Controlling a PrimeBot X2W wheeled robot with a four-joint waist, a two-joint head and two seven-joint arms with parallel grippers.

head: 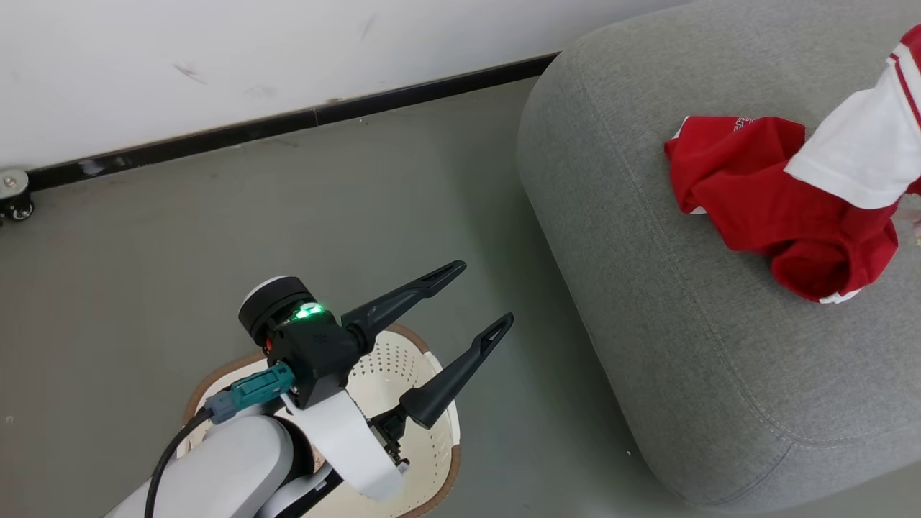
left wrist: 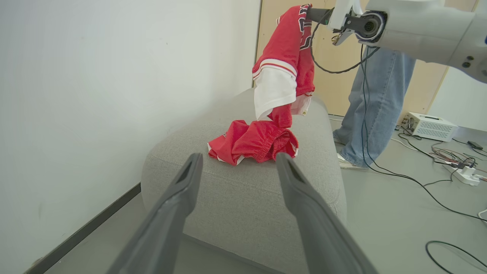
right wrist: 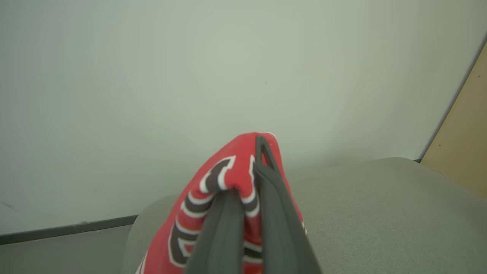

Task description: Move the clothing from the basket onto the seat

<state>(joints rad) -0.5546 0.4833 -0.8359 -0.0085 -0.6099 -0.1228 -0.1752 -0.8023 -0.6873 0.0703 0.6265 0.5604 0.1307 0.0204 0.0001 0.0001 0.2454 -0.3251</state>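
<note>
The left gripper (head: 483, 291) hangs over the basket (head: 394, 363). Its 2 fingers are spread wide with nothing between them, and they point toward the seat (head: 683, 360). The basket stands on the grey floor (head: 216, 237), apart from the seat and partly hidden by the left arm.

On the seat's top the red shorts (head: 741, 187) lie crumpled, with the waistband bunched. Just past them, a red shirt (left wrist: 283, 57) with a white sleeve and striped cuff hangs from the right gripper (right wrist: 247, 167). That gripper's fingers are clamped on a fold bearing dark, white-edged lettering. The shirt is held up above the seat and its lower end reaches down to the shorts. I cannot tell whether it rests on them.

Beyond the seat's far side a person (left wrist: 376, 106) in jeans stands on the floor. Farther off, a white box (left wrist: 432, 127) and a power strip (left wrist: 467, 176) sit on the floor. A white wall (head: 288, 43) with dark skirting (head: 360, 104) runs behind the seat and basket.
</note>
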